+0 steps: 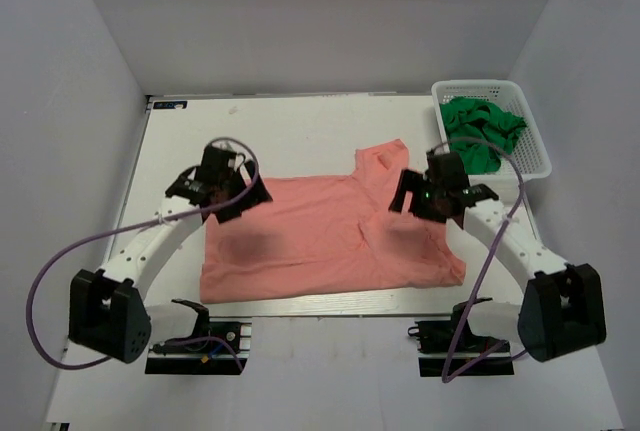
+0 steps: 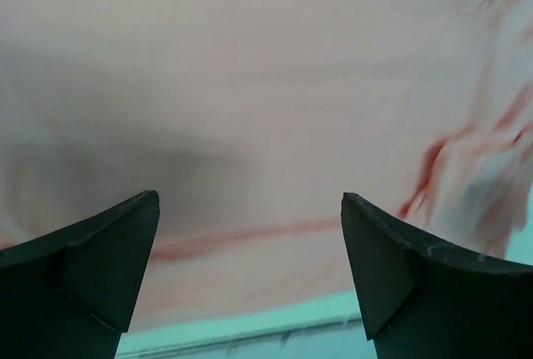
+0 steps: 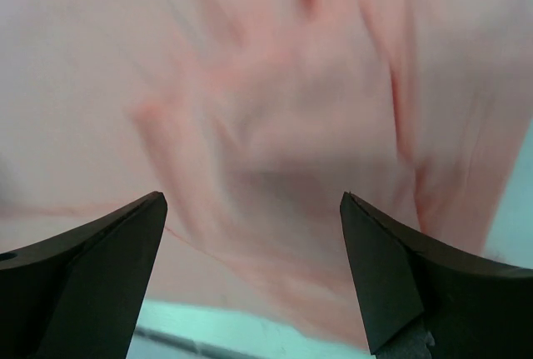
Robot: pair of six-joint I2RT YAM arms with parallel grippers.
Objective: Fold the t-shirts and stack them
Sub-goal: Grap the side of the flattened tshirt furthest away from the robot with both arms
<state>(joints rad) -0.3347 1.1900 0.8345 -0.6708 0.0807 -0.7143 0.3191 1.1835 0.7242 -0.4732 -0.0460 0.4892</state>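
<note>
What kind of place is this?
Likely a robotics test cell: white walls enclose the table, and the left arm and right arm are mounted at its near edge, over a pink shirt.

The white tabletop [image 1: 290,126] carries a salmon-pink shirt [image 1: 320,236] spread mostly flat across its near half, with one flap of cloth reaching toward the far edge right of centre and some creases at the right end. A white lattice basket [image 1: 472,84] stands in the far right corner with a bright green garment [image 1: 480,131] bunched inside. The far left stretch of the surface shows only faint marks.
</note>
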